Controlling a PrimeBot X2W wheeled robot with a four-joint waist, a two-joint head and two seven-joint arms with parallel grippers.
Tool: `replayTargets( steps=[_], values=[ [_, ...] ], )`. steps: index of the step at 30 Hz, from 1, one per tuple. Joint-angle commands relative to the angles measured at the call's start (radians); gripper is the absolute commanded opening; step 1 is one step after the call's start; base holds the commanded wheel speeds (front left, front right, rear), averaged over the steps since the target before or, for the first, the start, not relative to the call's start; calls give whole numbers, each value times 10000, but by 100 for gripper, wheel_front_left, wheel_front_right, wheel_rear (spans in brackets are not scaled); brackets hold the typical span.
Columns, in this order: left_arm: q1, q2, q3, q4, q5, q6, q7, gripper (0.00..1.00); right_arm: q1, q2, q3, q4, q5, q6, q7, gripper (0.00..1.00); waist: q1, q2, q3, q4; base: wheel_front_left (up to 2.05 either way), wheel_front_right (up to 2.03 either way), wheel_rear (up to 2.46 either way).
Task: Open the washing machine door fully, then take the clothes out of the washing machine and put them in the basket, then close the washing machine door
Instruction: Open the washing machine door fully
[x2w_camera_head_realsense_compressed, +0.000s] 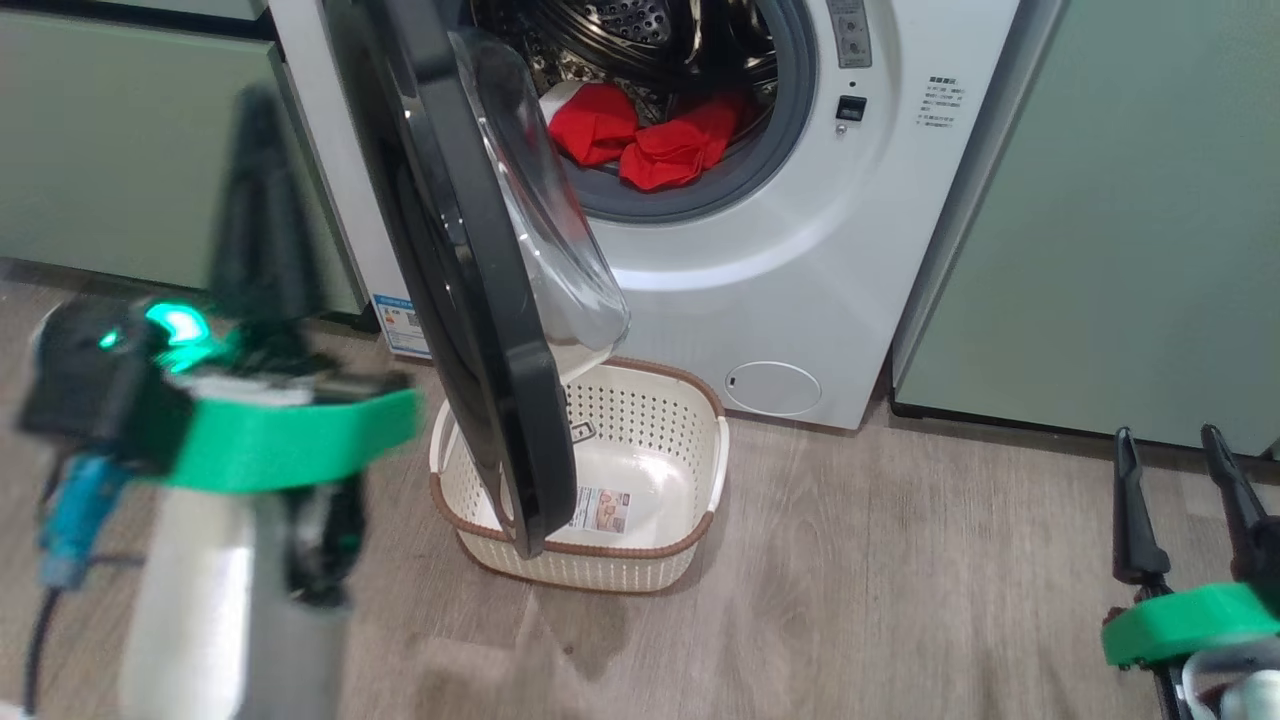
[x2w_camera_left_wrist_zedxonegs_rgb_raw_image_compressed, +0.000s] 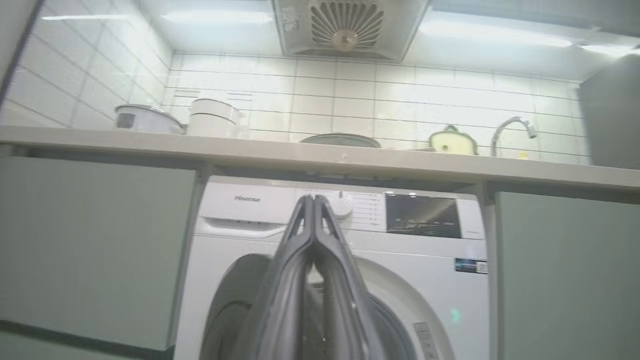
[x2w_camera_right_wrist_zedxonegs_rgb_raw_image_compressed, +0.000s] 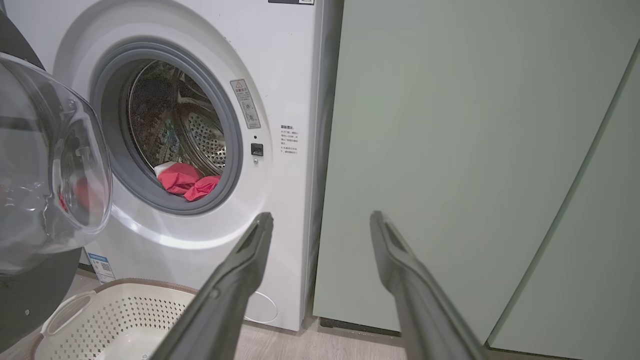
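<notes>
We are holding our left gripper (x2w_camera_left_wrist_zedxonegs_rgb_raw_image_compressed: 312, 200) up with its fingers pressed together, left of the swung-out door (x2w_camera_head_realsense_compressed: 470, 300) and not touching it. Our right gripper (x2w_camera_head_realsense_compressed: 1168, 436) is hanging low at the right, fingers spread wide. The red clothes (x2w_camera_head_realsense_compressed: 650, 140) are lying at the front of the washing machine (x2w_camera_head_realsense_compressed: 780, 270) drum, well apart from both grippers. The basket (x2w_camera_head_realsense_compressed: 700, 385) is sitting below the door.

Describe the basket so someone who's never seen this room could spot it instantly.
Find the big white washing machine between pale green cabinets. On the wood floor in front, partly under its open black-rimmed door, sits the basket: cream, perforated, brown-rimmed, a label sticker on its bottom.
</notes>
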Motion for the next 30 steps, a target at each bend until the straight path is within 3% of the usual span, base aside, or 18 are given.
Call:
replayTargets(
  steps=[1,8,16,22,24,30],
  values=[
    [-580,120,48,-452,74,18,131,0,-76,-111,160,-338,-26,-7,-91,100,0,0,-1,-8,0,0,0],
    [-694,120,-3245,-1290,70,-101,1096,0,-123,-152,106,-377,16,-7,-91,100,0,0,91,-135,0,0,0],
    [437,120,-5799,-22,-94,-287,1179,0,-95,-225,37,-475,14,-7,-91,100,0,0,248,-256,0,0,0],
    [1049,216,-6137,1921,48,-154,506,0,-155,-271,30,-498,0,-7,-91,100,0,0,343,-326,0,0,0],
    [976,205,-5744,2992,-38,152,55,0,-163,-255,35,-521,-29,-7,-91,100,0,0,368,-333,0,0,0],
    [422,158,-4914,4535,-105,914,-324,0,-158,-215,100,-515,-35,-7,-91,100,0,0,366,-321,0,0,0]
  ],
)
